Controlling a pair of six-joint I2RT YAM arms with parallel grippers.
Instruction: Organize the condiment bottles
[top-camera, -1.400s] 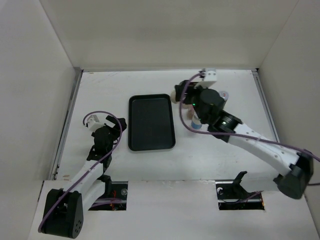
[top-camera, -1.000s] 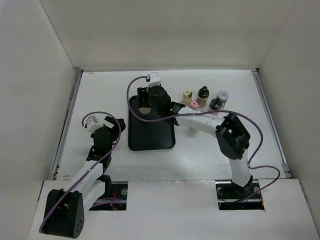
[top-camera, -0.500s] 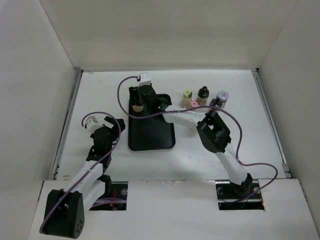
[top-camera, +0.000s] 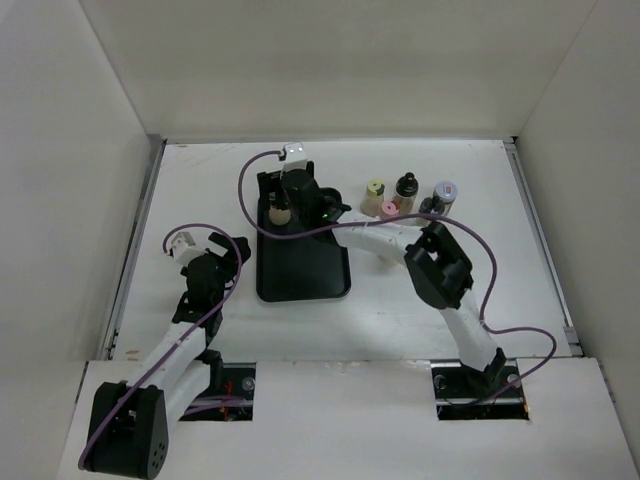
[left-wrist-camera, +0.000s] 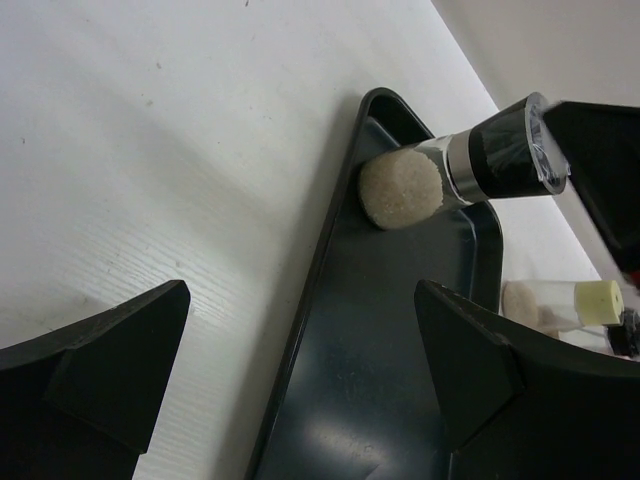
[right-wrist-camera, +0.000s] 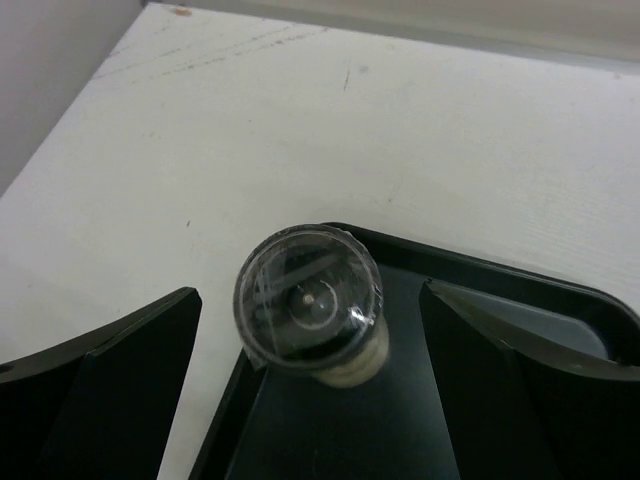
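Note:
A black-capped spice jar (top-camera: 281, 212) stands upright in the far-left corner of the flat black tray (top-camera: 305, 270). My right gripper (top-camera: 281, 199) hangs just above it, open, with a finger on each side and not touching. From the right wrist I see the jar's cap (right-wrist-camera: 309, 297) from above, with my right gripper (right-wrist-camera: 310, 345) open around it. The jar also shows in the left wrist view (left-wrist-camera: 455, 172). My left gripper (top-camera: 207, 262) is open and empty, low over the table left of the tray. Several more jars stand right of the tray: yellow cap (top-camera: 375, 188), pink cap (top-camera: 389, 209), black cap (top-camera: 406, 184), grey cap (top-camera: 444, 190).
The right arm stretches across the table from the near right, over the tray's far edge. White walls close in the table at left, back and right. The yellow-capped jar (left-wrist-camera: 575, 300) shows beyond the tray from the left wrist.
The right arm swung from the jar group on the right to the tray's far-left corner, carrying the black-capped jar. The jar now stands there with the jaws open. The left arm has not moved.

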